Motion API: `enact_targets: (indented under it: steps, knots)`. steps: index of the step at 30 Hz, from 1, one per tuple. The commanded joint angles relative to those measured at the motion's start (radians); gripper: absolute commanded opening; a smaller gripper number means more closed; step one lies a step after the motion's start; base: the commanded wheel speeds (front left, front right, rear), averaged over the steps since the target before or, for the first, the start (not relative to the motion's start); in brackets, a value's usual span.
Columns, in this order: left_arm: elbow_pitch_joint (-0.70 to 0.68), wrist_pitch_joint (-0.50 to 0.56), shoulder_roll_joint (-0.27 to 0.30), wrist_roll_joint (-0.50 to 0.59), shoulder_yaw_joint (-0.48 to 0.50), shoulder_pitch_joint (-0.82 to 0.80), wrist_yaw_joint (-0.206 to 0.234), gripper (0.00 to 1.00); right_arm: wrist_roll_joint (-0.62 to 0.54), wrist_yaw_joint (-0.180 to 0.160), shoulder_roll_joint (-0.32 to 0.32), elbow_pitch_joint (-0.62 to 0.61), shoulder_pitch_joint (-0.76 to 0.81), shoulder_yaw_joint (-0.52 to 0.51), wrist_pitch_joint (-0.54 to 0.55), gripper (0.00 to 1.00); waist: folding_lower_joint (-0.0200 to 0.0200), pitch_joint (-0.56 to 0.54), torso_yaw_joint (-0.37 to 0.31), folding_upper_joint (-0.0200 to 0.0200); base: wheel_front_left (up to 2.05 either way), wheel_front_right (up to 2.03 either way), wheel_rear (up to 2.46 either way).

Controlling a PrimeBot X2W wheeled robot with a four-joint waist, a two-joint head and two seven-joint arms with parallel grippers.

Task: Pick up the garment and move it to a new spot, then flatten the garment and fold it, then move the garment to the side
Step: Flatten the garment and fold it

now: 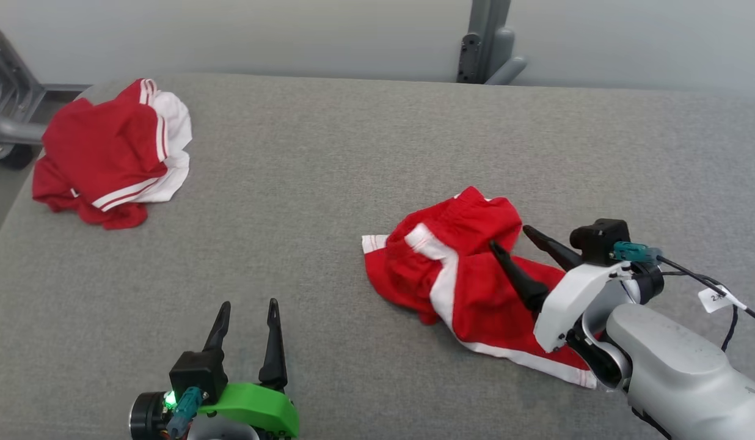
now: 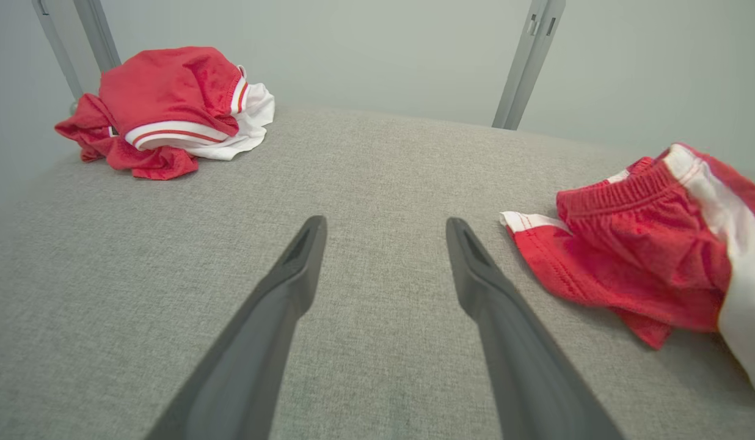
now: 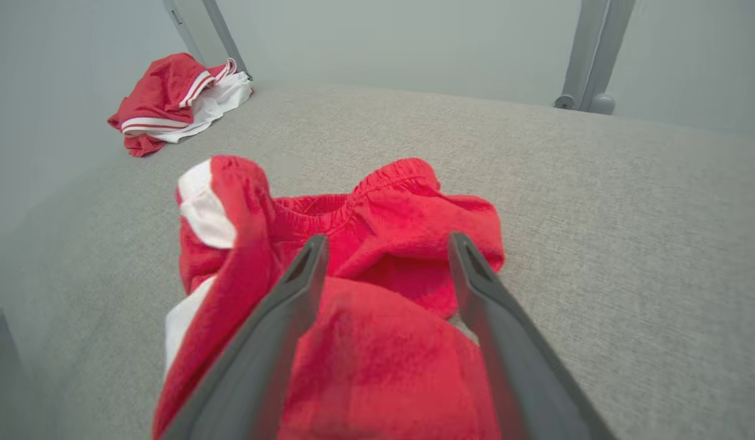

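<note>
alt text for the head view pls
The right gripper, jaws open, sits over a crumpled red and white garment at the right of a grey surface. The left gripper is open at lower left, and a second red and white garment lies bunched at the far left.

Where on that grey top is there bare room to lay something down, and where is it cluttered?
Widest free stretch: the middle of the grey top, between the crumpled red-and-white pile at far left and the red shorts at right. Also bare: the far strip behind the shorts. Crowded: over the shorts, where the right gripper hangs open.
</note>
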Motion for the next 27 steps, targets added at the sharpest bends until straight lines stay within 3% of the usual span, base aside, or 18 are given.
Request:
enact_targets:
  steps: [1,9,14,20,21,27]
  knots:
    - [-0.001,0.0,0.003,0.012,0.002,0.007,0.0,1.0,-0.01,0.0,-0.001,-0.008,0.016,-0.017,-0.004,1.0,0.0,-0.022,-0.055,-0.0001,0.0,0.0,0.0]
    - [-0.002,0.0,0.002,0.007,-0.003,0.011,0.001,1.0,-0.159,0.0,-0.002,-0.116,0.176,-0.299,-0.005,1.0,0.0,-0.043,-0.125,-0.0001,0.0,0.0,0.0]
    - [-0.006,0.0,0.002,0.008,0.001,0.02,0.001,1.0,-0.324,0.0,0.03,-0.211,0.308,-0.514,-0.005,1.0,0.0,-0.058,-0.157,-0.0001,0.0,0.0,0.0]
    - [-0.01,0.0,0.003,0.008,0.007,0.035,-0.004,1.0,-0.57,0.0,0.139,-0.39,0.501,-0.787,-0.005,1.0,0.0,-0.074,-0.184,-0.0001,0.0,0.0,0.0]
    - [-0.012,0.0,0.002,0.01,0.012,0.037,-0.005,1.0,-0.652,0.0,0.19,-0.459,0.562,-0.863,-0.005,1.0,0.0,-0.077,-0.192,-0.0001,0.0,0.0,0.0]
    - [-0.023,0.0,0.002,0.02,0.031,0.051,-0.012,1.0,-0.782,0.0,0.315,-0.623,0.704,-0.972,-0.005,1.0,0.0,-0.086,-0.208,-0.0001,0.0,0.0,0.0]
